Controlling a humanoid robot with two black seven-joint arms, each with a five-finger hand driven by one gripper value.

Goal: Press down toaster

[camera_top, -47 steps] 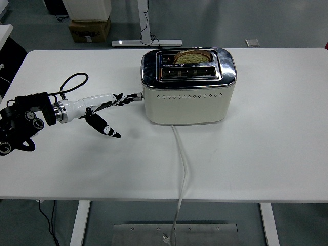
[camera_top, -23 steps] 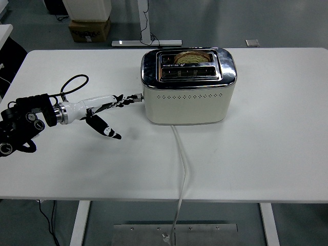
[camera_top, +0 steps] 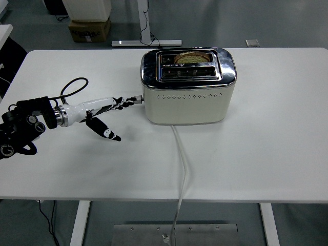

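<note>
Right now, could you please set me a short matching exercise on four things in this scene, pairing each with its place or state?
Things:
1. toaster
2. bread slice
3. power cord
4. left hand

Places or states:
A. sits in the rear slot, its top showing
B. runs from the appliance's front over the table's near edge
C. stands on the white table, cream sides, shiny top
D. reaches in from the left, fingertips at the lever on the toaster's left end

Pairs: 1-C, 2-A, 3-B, 4-D
</note>
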